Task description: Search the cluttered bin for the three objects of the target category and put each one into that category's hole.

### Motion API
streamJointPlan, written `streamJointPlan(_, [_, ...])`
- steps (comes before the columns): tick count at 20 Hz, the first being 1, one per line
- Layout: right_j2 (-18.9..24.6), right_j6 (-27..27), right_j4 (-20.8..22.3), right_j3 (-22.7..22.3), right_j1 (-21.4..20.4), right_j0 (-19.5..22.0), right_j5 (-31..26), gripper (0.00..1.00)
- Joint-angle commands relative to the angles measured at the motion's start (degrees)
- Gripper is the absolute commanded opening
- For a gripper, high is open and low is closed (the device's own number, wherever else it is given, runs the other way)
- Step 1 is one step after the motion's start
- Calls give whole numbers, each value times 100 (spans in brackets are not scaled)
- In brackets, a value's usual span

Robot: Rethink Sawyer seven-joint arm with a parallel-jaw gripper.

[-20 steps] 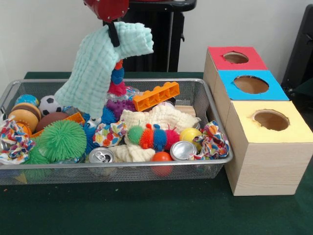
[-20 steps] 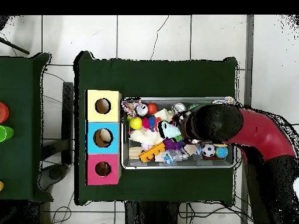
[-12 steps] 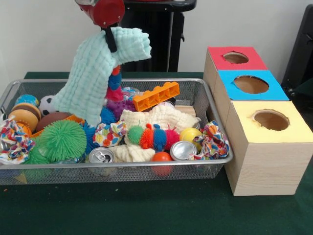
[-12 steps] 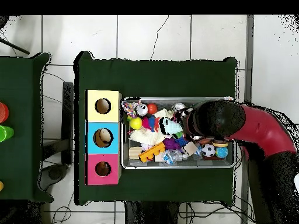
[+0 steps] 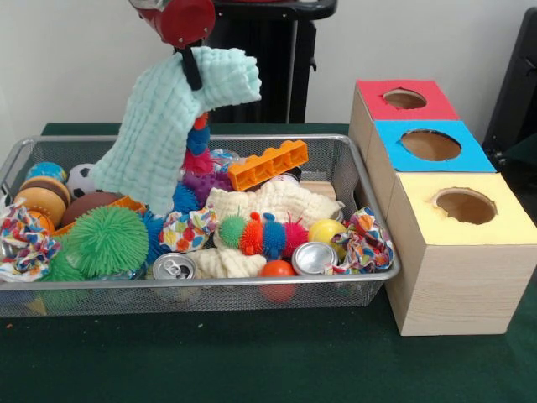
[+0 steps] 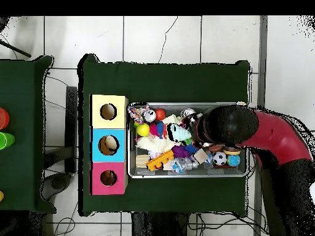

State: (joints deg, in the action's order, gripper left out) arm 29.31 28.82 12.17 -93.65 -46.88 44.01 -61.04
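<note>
The end effector (image 5: 192,67) is clenched on a mint cloth (image 5: 168,126), lifted clear. The cloth hangs at 10 o'clock above the wire bin (image 5: 369,210) of toys

A robotics lab: a bench (image 6: 166,80) draped in dark green cloth stands on a pale tiled floor (image 6: 160,37), loose cables (image 6: 61,230) trail beneath it, and painted wooden sorting boxes (image 5: 453,243) sit beside a toy-filled wire bin (image 5: 352,176).
</note>
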Motion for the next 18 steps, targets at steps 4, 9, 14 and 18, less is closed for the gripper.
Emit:
streamJointPlan(4, [507,-719,-544,-414,-153,31,-468,0])
streamJointPlan(9, [416,-302,-29,358,130,-4,-1072,0])
streamJointPlan(14, [505,9,54,460,207,124,-1140,0])
streamJointPlan(18, [545,245,171,643,361,239,-1247,0])
